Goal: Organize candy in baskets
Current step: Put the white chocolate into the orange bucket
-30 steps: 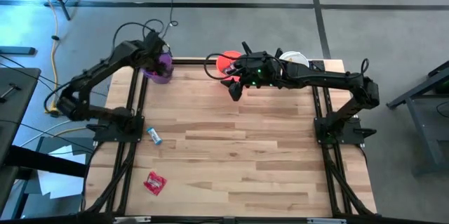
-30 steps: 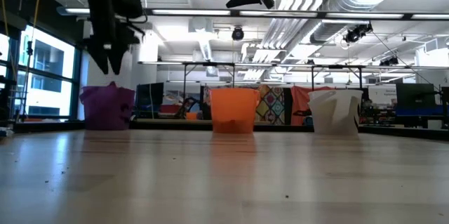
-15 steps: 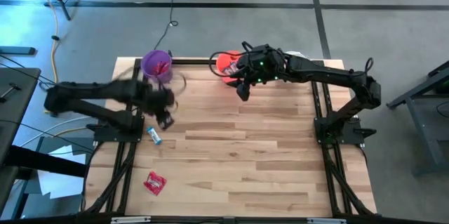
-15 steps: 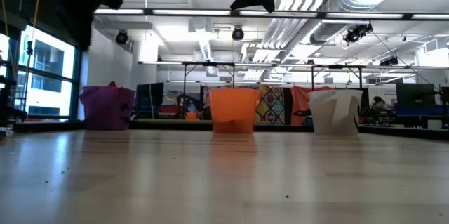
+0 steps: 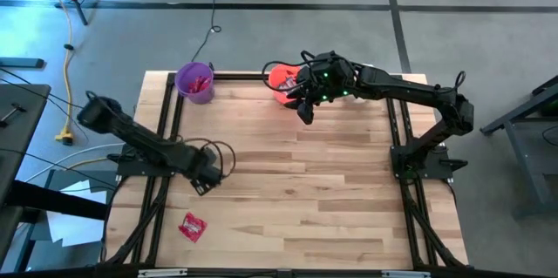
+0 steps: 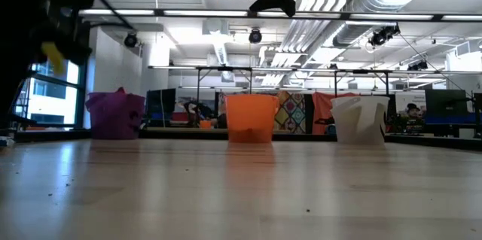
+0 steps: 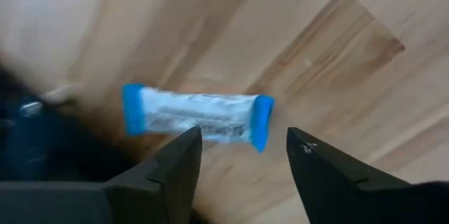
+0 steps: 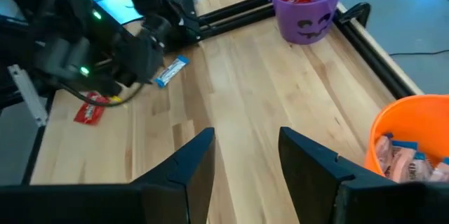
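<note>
Left wrist view shows my left gripper (image 7: 242, 155) with open jaws just over the blue-and-white bar (image 7: 196, 116), which lies flat on the table (image 7: 330, 62) in the middle of the frame. I think I should turn the wrist about a quarter turn and lower, with one finger on each long side, then close gently. In the high view, the red packet (image 5: 193, 226) waits at lower left. The right gripper (image 5: 302, 114) hangs beside the orange bucket (image 5: 281, 78), upper centre, fingers apart and empty. The purple bucket (image 5: 194, 81) stands upper left.
</note>
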Robot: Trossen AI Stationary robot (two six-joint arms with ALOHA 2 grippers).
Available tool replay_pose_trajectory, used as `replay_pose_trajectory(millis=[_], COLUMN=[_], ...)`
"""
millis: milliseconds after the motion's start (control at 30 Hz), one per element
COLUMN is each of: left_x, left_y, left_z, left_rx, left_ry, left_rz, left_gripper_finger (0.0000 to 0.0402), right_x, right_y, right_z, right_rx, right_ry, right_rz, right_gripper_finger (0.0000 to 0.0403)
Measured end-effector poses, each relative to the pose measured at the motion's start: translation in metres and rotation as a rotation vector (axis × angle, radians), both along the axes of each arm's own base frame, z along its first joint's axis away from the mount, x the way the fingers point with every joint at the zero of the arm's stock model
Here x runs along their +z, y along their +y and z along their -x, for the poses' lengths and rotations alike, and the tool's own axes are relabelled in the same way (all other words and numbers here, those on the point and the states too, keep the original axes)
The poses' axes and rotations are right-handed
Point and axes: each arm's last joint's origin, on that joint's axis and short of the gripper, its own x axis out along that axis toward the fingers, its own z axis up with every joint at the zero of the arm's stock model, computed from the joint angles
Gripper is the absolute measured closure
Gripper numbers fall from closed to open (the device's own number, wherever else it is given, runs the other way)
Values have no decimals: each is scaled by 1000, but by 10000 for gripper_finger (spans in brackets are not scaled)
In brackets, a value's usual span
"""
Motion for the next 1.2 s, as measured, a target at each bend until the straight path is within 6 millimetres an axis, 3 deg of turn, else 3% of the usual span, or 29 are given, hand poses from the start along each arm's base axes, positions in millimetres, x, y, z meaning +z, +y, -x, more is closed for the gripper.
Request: replay_pose_trajectory(millis=[133,300,433,567,867,1033,1200], left_x=[-25,-39,-43,-40,-14,14,54], left_y=[-4,-5,-5,-5,-7,-4,6], left_z=[-4,-9,-9,-9,-13,-17,-20], left_rx=[-3,-24,-31,-36,-132,-159,-194], left_ry=[36,114,139,128,82,-38,-253], left_rz=[-4,-41,-40,-32,2,43,101], left_gripper_finger=[187,185,203,245,386,396,401], right_x=[0,0,0,0,0,0,0], right_y=[1,1,1,2,2,2,4], right_z=[0,0,0,0,0,0,0], right_rx=[6,5,7,10,15,37,86], right_ry=[-1,-2,-3,-3,-4,-6,-12], right_rz=[-14,-24,-25,-26,-28,-21,-18], right_gripper_finger=[251,251,251,251,251,251,251])
